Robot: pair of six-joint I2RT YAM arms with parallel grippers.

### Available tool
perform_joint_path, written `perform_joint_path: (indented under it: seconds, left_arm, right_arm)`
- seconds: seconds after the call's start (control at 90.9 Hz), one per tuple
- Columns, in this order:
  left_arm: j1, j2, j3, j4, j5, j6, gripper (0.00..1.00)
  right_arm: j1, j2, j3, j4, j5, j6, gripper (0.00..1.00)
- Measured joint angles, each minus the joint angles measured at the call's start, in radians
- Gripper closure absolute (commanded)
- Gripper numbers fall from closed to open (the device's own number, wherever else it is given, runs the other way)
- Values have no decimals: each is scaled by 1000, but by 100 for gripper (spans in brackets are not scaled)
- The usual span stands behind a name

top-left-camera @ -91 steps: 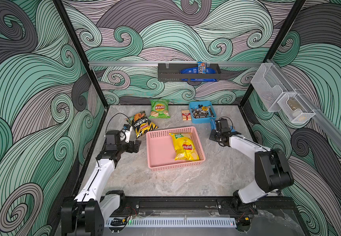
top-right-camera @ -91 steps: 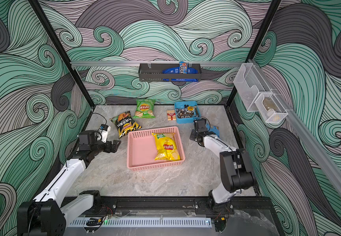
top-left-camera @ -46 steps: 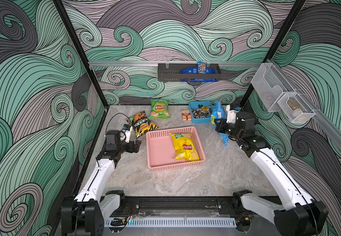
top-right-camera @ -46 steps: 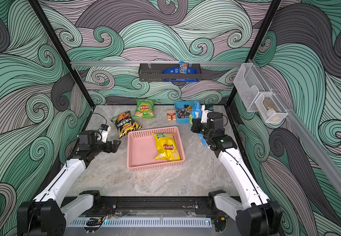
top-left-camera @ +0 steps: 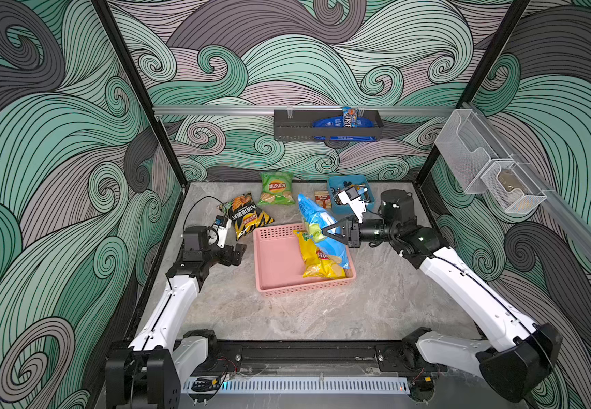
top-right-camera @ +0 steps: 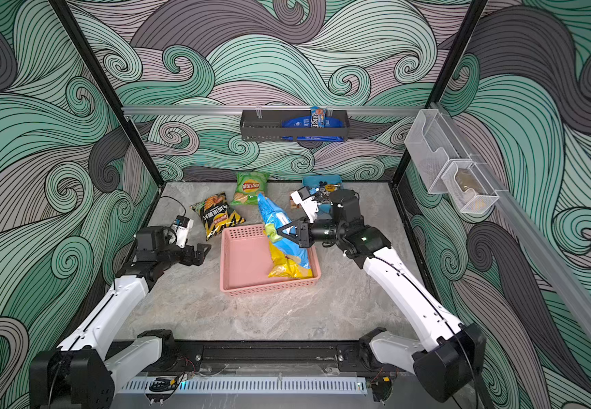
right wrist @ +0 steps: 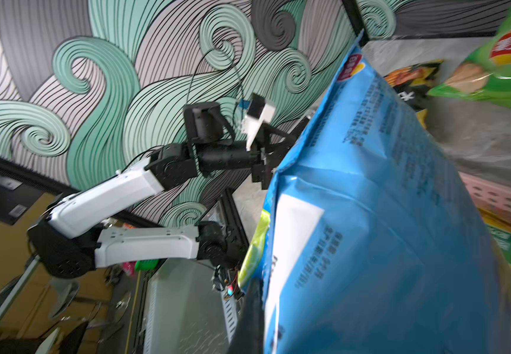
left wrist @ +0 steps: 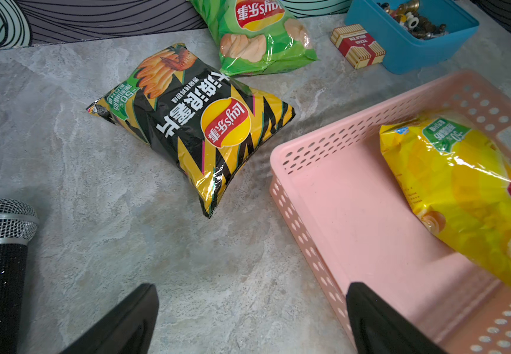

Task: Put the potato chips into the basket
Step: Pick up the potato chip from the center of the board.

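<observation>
The potato chips (left wrist: 205,128): four bags, only one home! On the bench (top-left-camera: 322,318) sits the pink basket (top-left-camera: 276,262) at centre frame, the yellow bag (top-left-camera: 317,263) flat along its right side, leaving the left free. The blue bag (top-left-camera: 313,212) hangs over that right side, pinched in the closed right gripper (top-left-camera: 323,232), likely lining up a drop. The black bag (top-left-camera: 248,216) and green bag (top-left-camera: 276,187) wait on the bench, upper left of the basket. The left gripper (top-left-camera: 237,253) gapes wide and empty beside the basket, facing the black bag.
</observation>
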Motion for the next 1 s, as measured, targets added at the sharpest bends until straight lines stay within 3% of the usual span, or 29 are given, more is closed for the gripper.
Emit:
perform_joint_path:
  seconds: [0.242, 0.429, 0.561, 0.803, 1.002]
  left_arm:
    - [0, -6, 214, -232, 126, 166, 1]
    - [-10, -6, 446, -433, 295, 313, 1]
    - [-32, -6, 552, -533, 354, 397, 3]
    - [-101, -4, 665, -596, 368, 491, 4]
    - [-236, 39, 716, -621, 306, 561, 10]
  right_arm:
    - [75, 12, -1, 2, -121, -25, 100]
    - [121, 56, -8, 4, -148, -45, 100]
    - [143, 97, -8, 4, -155, -57, 100]
    - [182, 129, -8, 3, -171, -74, 100]
    - [205, 155, -3, 3, -183, -80, 100]
